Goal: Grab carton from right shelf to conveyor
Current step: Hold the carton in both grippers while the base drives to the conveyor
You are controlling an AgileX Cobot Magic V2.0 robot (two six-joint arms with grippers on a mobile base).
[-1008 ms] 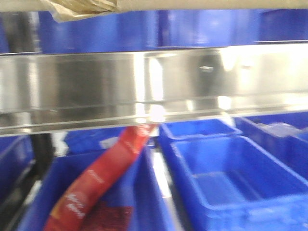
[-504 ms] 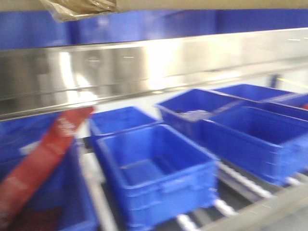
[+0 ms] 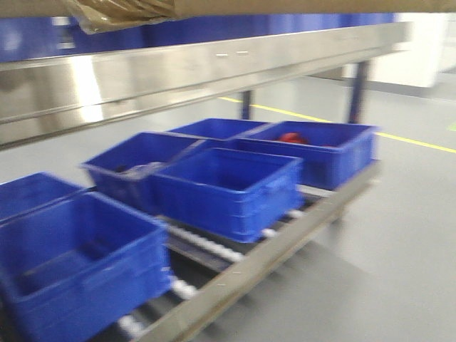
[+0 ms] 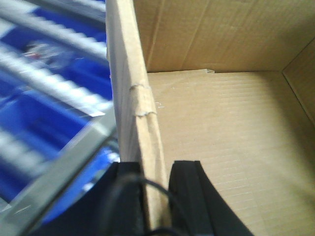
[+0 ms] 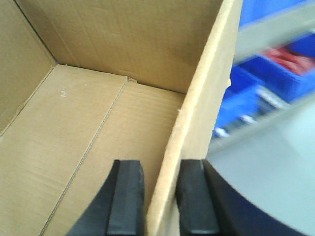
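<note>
The carton is an open brown cardboard box; its underside runs as a strip along the top of the front view [image 3: 285,6]. Its bare inside floor fills the left wrist view [image 4: 221,123] and the right wrist view [image 5: 98,98]. My left gripper [image 4: 156,167] is shut on the carton's left wall, one black finger on each face. My right gripper [image 5: 161,164] grips the right wall the same way. The right shelf's shiny steel rail [image 3: 178,71] slants across the front view below the carton. The conveyor is out of view.
Several blue plastic bins [image 3: 228,185] sit on the shelf's lower roller level; one at the back holds something red [image 3: 292,137]. Grey floor [image 3: 399,235] with a yellow line [image 3: 420,142] lies to the right. Dark frame posts [image 3: 356,89] stand behind.
The front view has swung: the rail and bins slid left and away, the red bag left the picture, and floor now shows at right. The carton stays at the top edge.
</note>
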